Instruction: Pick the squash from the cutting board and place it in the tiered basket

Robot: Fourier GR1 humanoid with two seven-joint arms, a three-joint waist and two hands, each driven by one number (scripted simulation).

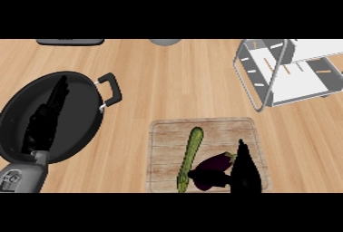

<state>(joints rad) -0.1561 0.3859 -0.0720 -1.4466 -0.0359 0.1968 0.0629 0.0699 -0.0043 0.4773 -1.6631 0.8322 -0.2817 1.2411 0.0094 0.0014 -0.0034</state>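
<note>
Green squash point(189, 156) lies along the cutting board point(164, 133); my right hand point(245, 170), fingers straight and empty, stands beyond the eggplant point(213, 166) lying between them. My left hand point(46, 118) rests open over the pan point(81, 105).

eggplant point(213, 168) partly hidden under right hand point(245, 171) | pan point(81, 106) partly covered by left hand point(46, 121) | tiered basket point(305, 88) cropped by edge

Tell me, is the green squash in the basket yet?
Not yet. The squash lies flat on the cutting board, apart from the tiered basket.
</note>
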